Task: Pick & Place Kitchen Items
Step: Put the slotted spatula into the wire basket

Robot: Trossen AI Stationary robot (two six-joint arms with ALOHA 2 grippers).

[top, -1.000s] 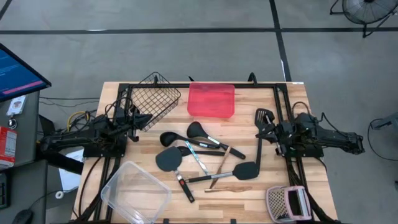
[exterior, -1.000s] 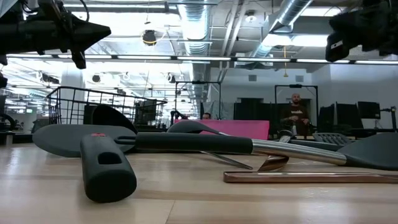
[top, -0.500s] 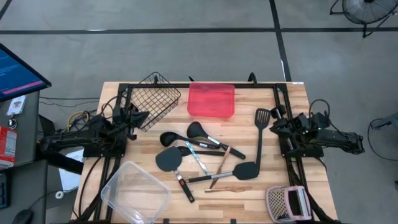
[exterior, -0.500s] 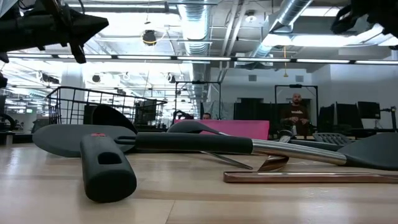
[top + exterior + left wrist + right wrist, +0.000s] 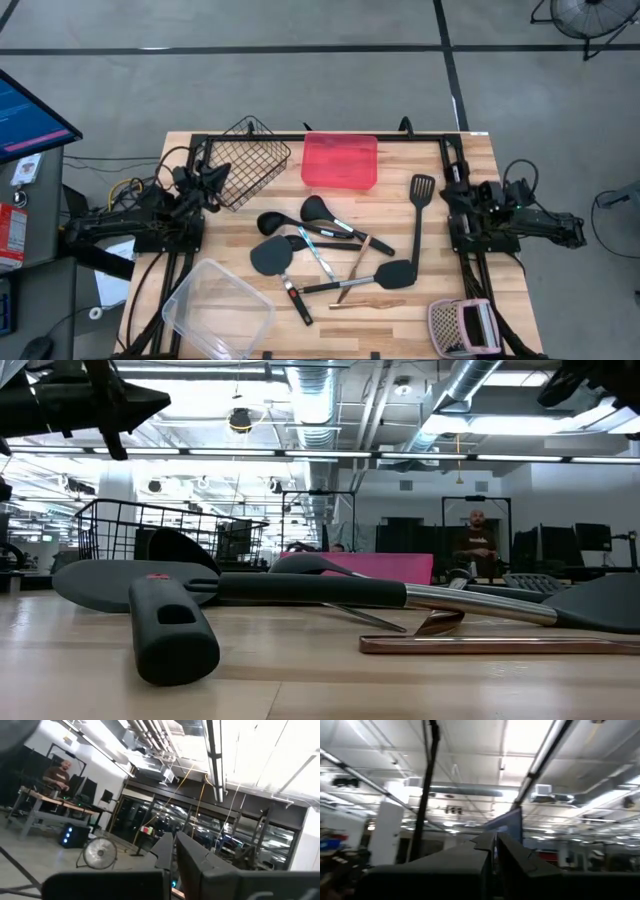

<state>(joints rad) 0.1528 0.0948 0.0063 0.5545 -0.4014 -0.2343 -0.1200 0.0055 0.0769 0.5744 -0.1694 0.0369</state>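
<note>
The kitchen items lie loose in the table's middle: a black spatula (image 5: 270, 257), two black ladles (image 5: 275, 221) (image 5: 317, 208), a slotted turner (image 5: 420, 203), a black turner (image 5: 396, 273), a slim silver piece (image 5: 318, 254) and copper sticks (image 5: 368, 301). In the low view the spatula (image 5: 150, 585) lies nearest. My left gripper (image 5: 214, 179) (image 5: 174, 840) is shut and empty at the table's left edge, beside the wire basket, tipped upward. My right gripper (image 5: 449, 186) (image 5: 495, 837) is shut and empty at the right edge, also tipped upward, just right of the slotted turner.
A black wire basket (image 5: 251, 160) and a red tray (image 5: 340, 162) stand at the far side. A clear tub (image 5: 218, 310) sits at the near left and a pinkish mesh item (image 5: 460, 325) at the near right corner. A person (image 5: 476, 540) sits in the room beyond.
My right gripper has tipped upward, risen and drawn back toward the table's right edge, uncovering the slotted turner's handle; the turner has stayed where it was. My left gripper has tipped upward a little beside the basket. Both stay shut.
</note>
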